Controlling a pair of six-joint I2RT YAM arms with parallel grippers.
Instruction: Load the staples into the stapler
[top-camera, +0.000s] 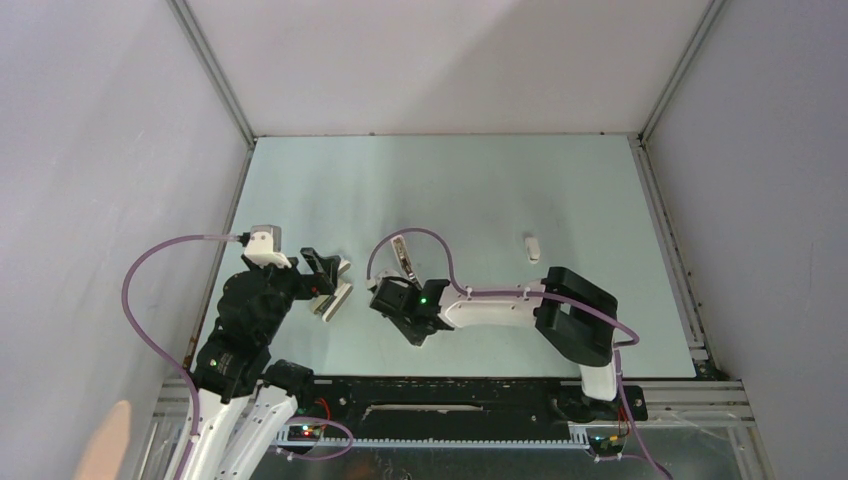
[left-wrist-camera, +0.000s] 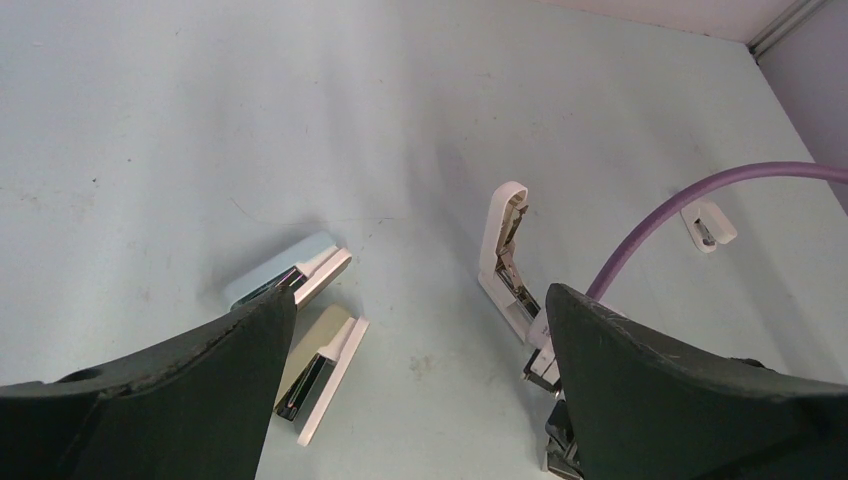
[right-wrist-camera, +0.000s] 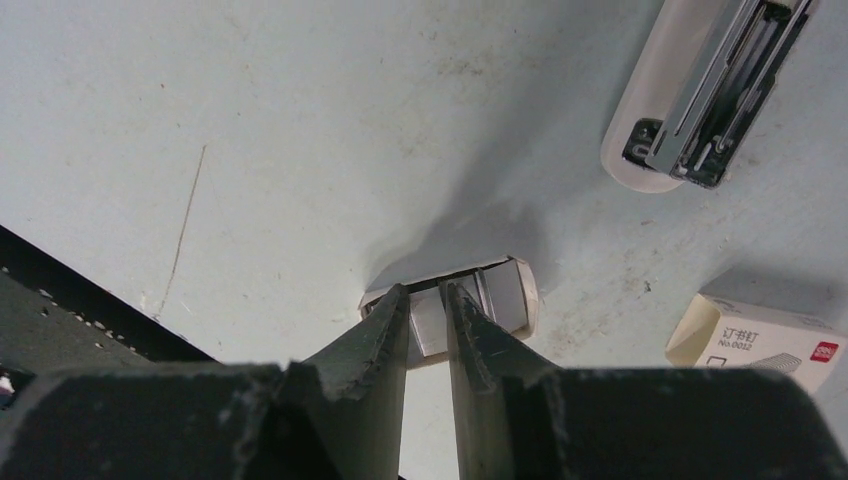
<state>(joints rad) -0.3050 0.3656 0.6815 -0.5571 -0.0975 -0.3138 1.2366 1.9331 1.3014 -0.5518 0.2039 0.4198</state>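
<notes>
The slim white stapler (top-camera: 402, 255) lies open on the table, its metal channel facing up. It also shows in the left wrist view (left-wrist-camera: 503, 245) and the right wrist view (right-wrist-camera: 690, 95). My right gripper (right-wrist-camera: 427, 292) is part open at the staples (right-wrist-camera: 490, 300), a small grey metallic block, low over the table just in front of the stapler. From above, the right gripper (top-camera: 392, 298) hides the staples. My left gripper (left-wrist-camera: 420, 300) is open and empty, to the left of the stapler (top-camera: 328, 275).
Two silver-and-white bars (top-camera: 335, 285) lie by my left finger, shown closer in the left wrist view (left-wrist-camera: 300, 275) (left-wrist-camera: 325, 375). A short white stub (top-camera: 533, 247) lies far right. A little white box with a red mark (right-wrist-camera: 760, 345) sits beside the right gripper. The black front rail (right-wrist-camera: 60, 310) is near.
</notes>
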